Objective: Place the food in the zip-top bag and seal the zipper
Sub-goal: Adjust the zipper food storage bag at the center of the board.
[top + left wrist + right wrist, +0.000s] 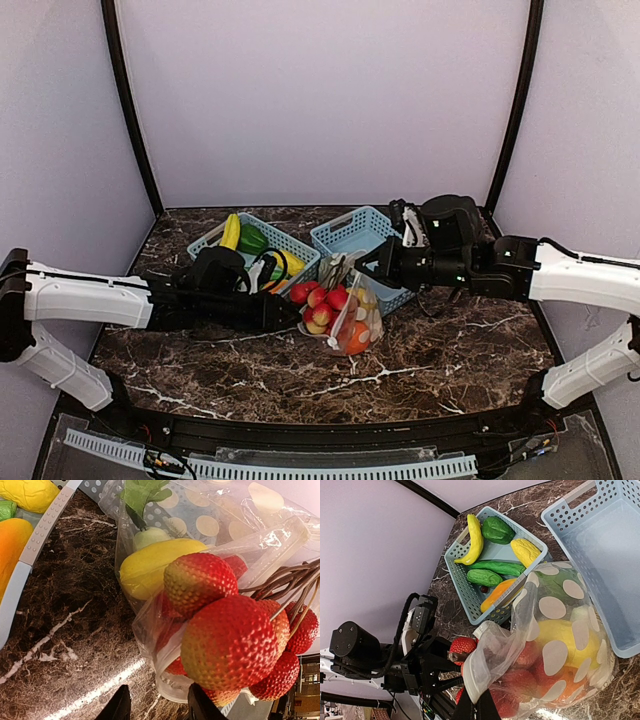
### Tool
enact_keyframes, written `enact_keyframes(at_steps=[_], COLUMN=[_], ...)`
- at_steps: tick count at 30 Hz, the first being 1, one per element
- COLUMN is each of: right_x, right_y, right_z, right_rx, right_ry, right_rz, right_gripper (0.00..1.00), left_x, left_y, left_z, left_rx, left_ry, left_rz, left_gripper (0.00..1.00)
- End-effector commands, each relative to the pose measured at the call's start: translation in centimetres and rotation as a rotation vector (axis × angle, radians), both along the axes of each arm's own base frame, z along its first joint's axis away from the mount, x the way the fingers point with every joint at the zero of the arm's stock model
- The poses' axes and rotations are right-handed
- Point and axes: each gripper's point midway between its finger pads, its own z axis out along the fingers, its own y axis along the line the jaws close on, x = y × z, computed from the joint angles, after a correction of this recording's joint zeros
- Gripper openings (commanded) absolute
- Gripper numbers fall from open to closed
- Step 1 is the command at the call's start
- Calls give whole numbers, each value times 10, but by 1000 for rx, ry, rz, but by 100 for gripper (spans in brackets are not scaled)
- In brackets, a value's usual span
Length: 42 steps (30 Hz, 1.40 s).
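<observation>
Dotted bag on dark marble, lilac booth all round.
I see the zip-top bag (358, 322) sitting between the arms on the white-veined brown table (450, 350), just before two light-blue baskets (345, 228), with food (565, 640) inside (yellow, orange, green). Right jaws pinch its mouth edge. Left jaws stand apart by the strawberry bunch (225, 645); whether they grip, I cannot tell. Pale walls (320, 100) enclose it.
</observation>
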Motion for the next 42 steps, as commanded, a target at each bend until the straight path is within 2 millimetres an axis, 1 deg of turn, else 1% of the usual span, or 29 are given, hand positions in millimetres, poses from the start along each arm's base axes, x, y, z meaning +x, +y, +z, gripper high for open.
enact_keyframes(at_steps=[1, 7, 11, 14, 15, 25, 27, 29, 31, 33, 34, 35, 36, 37, 38, 39, 40, 41, 42], right_x=[4, 4, 4, 4, 4, 4, 4, 3, 4, 3, 3, 3, 3, 3, 3, 3, 4, 3, 4], right_y=[-4, -4, -6, -7, -7, -9, -9, -9, -11, -13, -14, -16, -18, -20, -22, -24, -27, -29, -33], right_z=[18, 19, 20, 20, 20, 21, 20, 21, 22, 24, 25, 26, 28, 30, 32, 34, 37, 39, 42], right_rx=[57, 58, 59, 60, 58, 61, 61, 63, 63, 65, 66, 68, 69, 69, 67, 67, 64, 62, 62], right_ry=[-43, -45, -49, -50, -50, -51, -51, -53, -55, -60, -65, -69, -74, -81, -88, -95, -102, -108, -117], right_rz=[-31, -31, -33, -34, -35, -40, -41, -42, -46, -50, -54, -58, -62, -67, -74, -79, -86, -92, -102], right_gripper=[0, 0, 0, 0, 0, 0, 0, 0, 0, 0, 0, 0, 0, 0, 0, 0, 0, 0, 0], left_x=[1, 0, 2, 3, 3, 8, 9, 11, 14, 17, 18, 19, 20, 19, 19, 17, 16, 14, 13], left_y=[0, -5, -7, -8, -9, -18, -19, -20, -20, -19, -18, -17, -16, -15, -15, -14, -15, -16, -16], left_z=[-4, -9, -17, -19, -19, -11, -8, -1, 9, 25, 39, 44, 60, 63, 78, 80, 93, 95, 103], left_rx=[-15, -36, -17, -15, -15, -76, -89, -104, -117, -132, -151, -146, -163, -151, -170, -158, -176, -175, -187], left_ry=[12, 37, 46, 49, 50, 33, 25, 3, -36, -93, -130, -159, -193, -214, -239, -249, -266, -268, -279], left_rz=[6, 0, 1, -1, -3, -2, -1, 1, 3, 1, 3, -7, -3, -14, -21, -35, -46, -60, -64], left_gripper=[37, 32, 29, 27, 26, 14, 10, 3, 1, 1, 1, 1, 1, 1, 1, 1, 1, 1, 1])
